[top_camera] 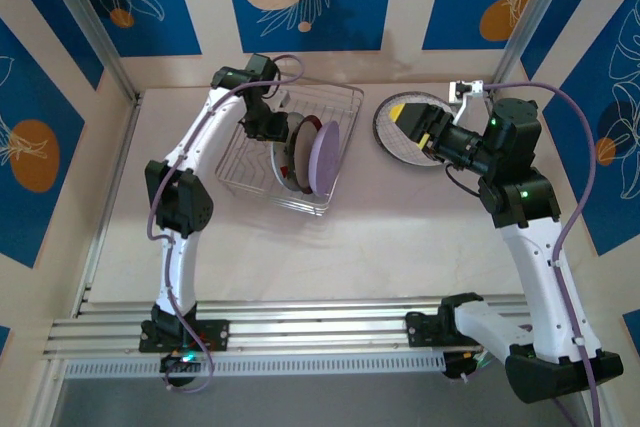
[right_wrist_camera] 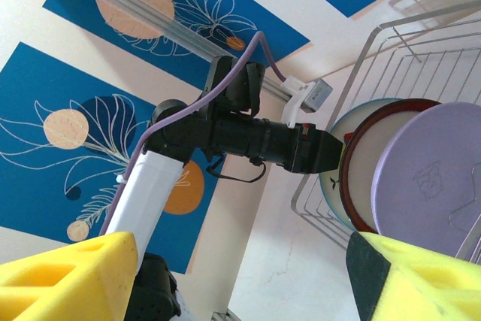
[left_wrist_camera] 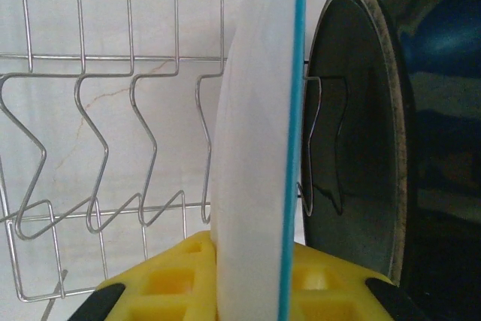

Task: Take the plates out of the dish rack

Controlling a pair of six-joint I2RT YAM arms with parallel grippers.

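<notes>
Left pincer (top_camera: 275, 132) clamps white blue-rimmed plate (left_wrist_camera: 252, 148), upright in dish rack (top_camera: 245, 157) (far left on table (top_camera: 330, 247)). Lift straight up, clear of wires; avoid dragging dark neighbour plate (left_wrist_camera: 353, 148). Right pincer (top_camera: 415, 119) gapes over flat plate (top_camera: 392, 139), far right.

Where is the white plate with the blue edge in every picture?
Top external: the white plate stands leftmost in the dish rack, left of centre.
Left wrist: the white plate is in the middle, edge-on, with rack wires to its left.
Right wrist: the white plate is right of centre, peeking from behind the red-rimmed plate, inside the rack.
Shared landmark: the silver dish rack.
</notes>
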